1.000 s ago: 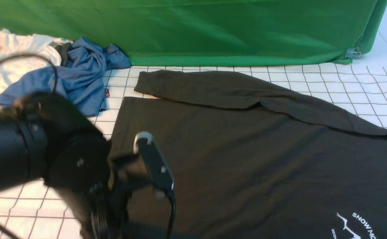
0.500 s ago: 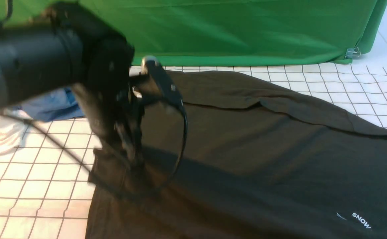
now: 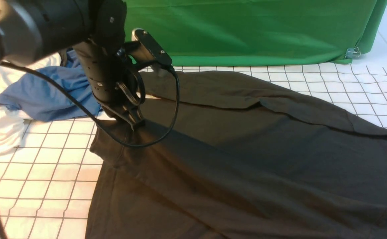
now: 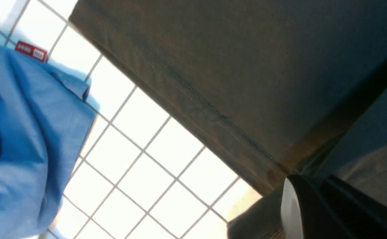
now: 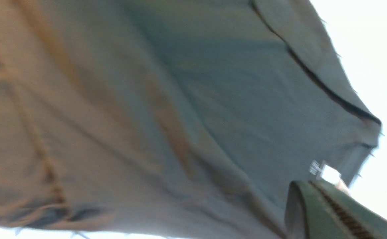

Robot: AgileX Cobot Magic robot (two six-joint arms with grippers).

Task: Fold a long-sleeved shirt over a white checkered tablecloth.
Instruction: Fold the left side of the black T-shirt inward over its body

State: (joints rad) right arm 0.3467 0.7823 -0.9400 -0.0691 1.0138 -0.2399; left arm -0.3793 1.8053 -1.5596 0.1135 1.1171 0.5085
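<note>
The black long-sleeved shirt [image 3: 246,149] lies spread over the white checkered tablecloth [image 3: 47,166], one sleeve stretched along its far edge. My left gripper [image 3: 137,125] is shut on the shirt's hem corner and holds it raised, so the fabric slopes down from it toward the near side. In the left wrist view the left gripper [image 4: 296,179] pinches the stitched hem of the shirt [image 4: 230,66] above the tablecloth [image 4: 140,179]. The right arm is outside the front view. In its wrist view the right gripper [image 5: 313,186] is shut on the shirt [image 5: 180,99], next to a small white label [image 5: 326,172].
A crumpled blue shirt [image 3: 47,93] with a red tag [image 4: 30,51] and white garments [image 3: 0,129] lie at the far left. A green backdrop cloth [image 3: 246,30] hangs behind, held by a clip [image 3: 352,52]. The left arm's cable [image 3: 166,129] loops over the shirt.
My left arm has risen and swung toward the far side, carrying the shirt's hem corner with it. The white logo at the near right has gone out of sight.
</note>
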